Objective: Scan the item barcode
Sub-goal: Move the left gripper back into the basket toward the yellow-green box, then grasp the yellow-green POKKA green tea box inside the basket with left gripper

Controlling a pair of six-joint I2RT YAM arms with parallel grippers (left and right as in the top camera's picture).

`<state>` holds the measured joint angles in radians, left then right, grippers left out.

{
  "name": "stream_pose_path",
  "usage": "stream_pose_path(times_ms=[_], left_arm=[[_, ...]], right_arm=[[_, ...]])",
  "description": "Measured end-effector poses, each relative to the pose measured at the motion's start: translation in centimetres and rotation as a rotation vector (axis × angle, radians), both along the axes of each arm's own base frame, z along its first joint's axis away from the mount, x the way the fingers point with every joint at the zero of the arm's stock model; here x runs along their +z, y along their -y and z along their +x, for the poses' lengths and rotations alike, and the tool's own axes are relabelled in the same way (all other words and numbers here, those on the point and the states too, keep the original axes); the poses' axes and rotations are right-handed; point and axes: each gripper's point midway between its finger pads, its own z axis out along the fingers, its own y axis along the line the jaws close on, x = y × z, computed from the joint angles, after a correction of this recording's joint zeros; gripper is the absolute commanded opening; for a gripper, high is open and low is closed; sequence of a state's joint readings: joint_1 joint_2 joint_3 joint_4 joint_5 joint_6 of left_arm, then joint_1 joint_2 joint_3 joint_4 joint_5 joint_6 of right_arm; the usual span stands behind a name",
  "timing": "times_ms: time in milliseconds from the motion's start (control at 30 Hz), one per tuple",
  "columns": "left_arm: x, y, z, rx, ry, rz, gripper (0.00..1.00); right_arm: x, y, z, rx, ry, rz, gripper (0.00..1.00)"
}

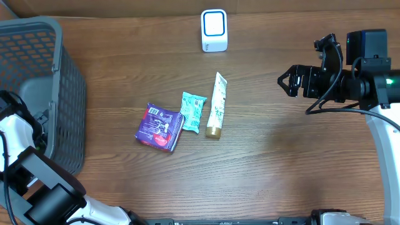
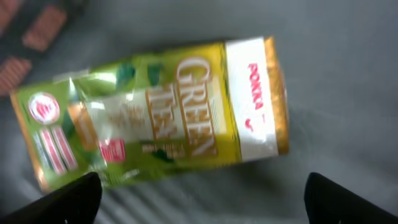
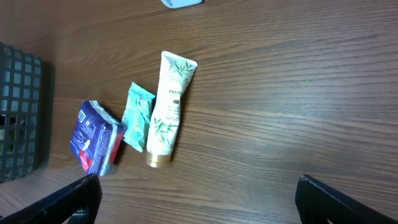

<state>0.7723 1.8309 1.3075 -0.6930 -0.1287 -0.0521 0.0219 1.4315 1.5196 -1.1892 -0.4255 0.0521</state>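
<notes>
Far left of the white barcode scanner (image 1: 214, 30) stands the grey basket (image 1: 37, 37). Inside it our left gripper (image 2: 205, 202) hangs with its jaws spread wide, holding nothing. A Pokka green tea carton (image 2: 161, 112) lies flat on the basket floor beneath it. In front of the scanner and left of it lie a purple packet (image 1: 160, 127) and a teal sachet (image 1: 192, 111). A Pantene tube (image 1: 217, 105) lies straight in front, cap toward us. Right of the scanner our right gripper (image 1: 284, 80) hovers, jaws wide and empty. We judge the tube light, soft-walled and slick. We would pinch it across the body near the stiff gold cap, leaving any barcode uncovered.
</notes>
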Motion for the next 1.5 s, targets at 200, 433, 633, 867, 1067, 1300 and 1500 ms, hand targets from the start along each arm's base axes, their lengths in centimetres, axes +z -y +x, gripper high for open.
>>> stream_pose_path(times_ms=[200,433,633,867,1067,1300,1500], left_arm=[[0.5,-0.9,0.9,-0.083,0.006,0.058,1.00],[1.0,-1.4,2.2,-0.301,-0.012,0.123,0.98],[0.7,-0.7,2.9,-0.475,-0.032,0.126,0.97],[-1.3,-0.9,2.4,-0.540,-0.103,0.115,0.96],[-1.2,-1.7,2.1,-0.548,-0.145,0.155,0.88],[-1.7,-2.2,1.5,-0.548,-0.196,0.165,0.88],[-2.3,-2.3,1.3,-0.541,-0.215,0.158,0.82]], right_arm=[[0.0,0.0,0.0,0.000,0.000,0.000,1.00],[0.0,0.0,0.0,0.000,0.000,0.000,1.00],[0.0,0.0,0.0,0.000,0.000,0.000,1.00],[0.0,0.0,0.0,0.000,0.001,0.000,1.00],[0.0,0.0,0.0,0.000,0.000,0.000,1.00],[0.0,0.0,0.0,0.001,0.000,0.000,1.00],[0.0,0.0,0.0,0.001,0.000,0.000,1.00]])
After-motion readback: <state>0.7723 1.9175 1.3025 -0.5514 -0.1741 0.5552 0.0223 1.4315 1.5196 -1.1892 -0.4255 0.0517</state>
